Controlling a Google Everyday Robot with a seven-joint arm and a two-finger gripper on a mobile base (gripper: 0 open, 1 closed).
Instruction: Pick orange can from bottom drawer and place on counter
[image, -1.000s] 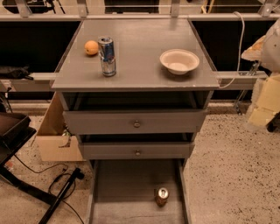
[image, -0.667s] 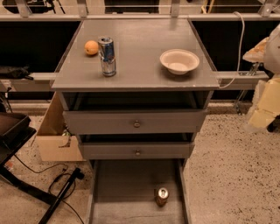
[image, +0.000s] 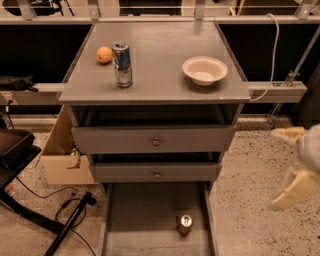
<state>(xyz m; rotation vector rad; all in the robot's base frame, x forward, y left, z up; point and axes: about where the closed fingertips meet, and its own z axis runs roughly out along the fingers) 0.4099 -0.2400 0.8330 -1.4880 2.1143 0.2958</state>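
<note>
The orange can (image: 184, 224) stands upright in the open bottom drawer (image: 130, 220), near its right wall. The counter (image: 160, 75) is the grey top of the cabinet above it. My gripper (image: 295, 167) is at the right edge of the view, low beside the cabinet, blurred, with pale fingers (image: 289, 134) spread apart and nothing between them. It is well to the right of the can and above floor level.
On the counter stand a taller blue-and-silver can (image: 122, 64), an orange fruit (image: 104, 54) and a white bowl (image: 204, 70). Two upper drawers (image: 155, 141) are partly open. A cardboard box (image: 62, 160), a black stand and cables lie on the floor at left.
My gripper has dropped from the upper right, beside the counter edge, down to the level of the upper drawers. The can and counter items have not moved.
</note>
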